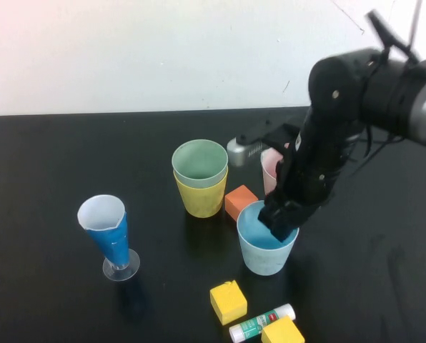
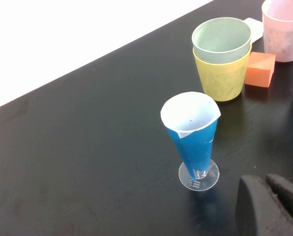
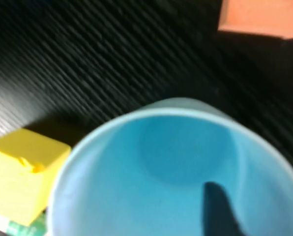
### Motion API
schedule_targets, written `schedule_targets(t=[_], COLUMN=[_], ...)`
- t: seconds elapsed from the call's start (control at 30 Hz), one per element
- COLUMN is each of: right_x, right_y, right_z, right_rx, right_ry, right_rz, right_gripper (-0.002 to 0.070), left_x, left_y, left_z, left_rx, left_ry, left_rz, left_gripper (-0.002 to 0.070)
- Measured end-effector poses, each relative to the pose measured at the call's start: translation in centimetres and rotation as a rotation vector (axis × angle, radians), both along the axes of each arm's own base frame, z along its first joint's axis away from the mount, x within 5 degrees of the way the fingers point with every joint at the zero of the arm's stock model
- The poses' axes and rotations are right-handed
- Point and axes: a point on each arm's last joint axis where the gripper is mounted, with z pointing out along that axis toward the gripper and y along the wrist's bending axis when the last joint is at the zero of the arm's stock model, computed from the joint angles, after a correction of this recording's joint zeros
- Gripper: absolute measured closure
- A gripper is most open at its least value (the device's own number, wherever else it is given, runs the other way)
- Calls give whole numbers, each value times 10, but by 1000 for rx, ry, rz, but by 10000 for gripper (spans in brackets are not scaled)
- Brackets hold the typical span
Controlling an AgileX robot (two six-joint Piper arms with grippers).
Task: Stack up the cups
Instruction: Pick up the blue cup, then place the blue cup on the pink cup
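Yellow block (image 1: pixel 228 301) near; right gripper (image 1: pixel 279 227) at blue cup (image 1: pixel 265 249) rim.

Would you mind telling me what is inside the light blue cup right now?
One dark finger of the right gripper reaches inside the light blue cup; otherwise its bare bottom shows. The left gripper is parked near the conical cup.

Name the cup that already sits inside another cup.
The green cup, nested in the yellow cup; the pink cup and light blue cup stand alone.

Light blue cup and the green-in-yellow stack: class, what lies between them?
An orange block sits between the light blue cup and the stack, clearest in the high view. The right gripper dips into that cup.
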Motion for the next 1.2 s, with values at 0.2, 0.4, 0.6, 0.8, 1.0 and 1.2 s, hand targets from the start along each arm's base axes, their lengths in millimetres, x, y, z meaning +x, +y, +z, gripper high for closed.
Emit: schedule_targets(t=[0.2, 0.4, 0.6, 0.8, 1.0, 1.2], right_x=[-3, -12, -21, -2, 28, 44], right_y=[-2, -7, -24, -31, -21, -13], right_z=[-4, 62, 143, 157, 113, 74], right_rx=[-38, 35, 46, -84, -201, -239], right_ry=[58, -93, -354, -488, -433, -354], right_rz=[63, 110, 112, 96, 89, 76], right_gripper=[625, 654, 654, 654, 654, 654], left_x=[1, 1, 0, 0, 1, 2], left_y=[1, 2, 3, 3, 3, 2], left_z=[0, -1, -1, -1, -4, -14], left_rx=[21, 36, 40, 41, 52, 67], left_ry=[-11, -6, 3, 2, 7, 35], left_rz=[8, 13, 15, 15, 14, 13], left_gripper=[675, 675, 676, 676, 676, 676])
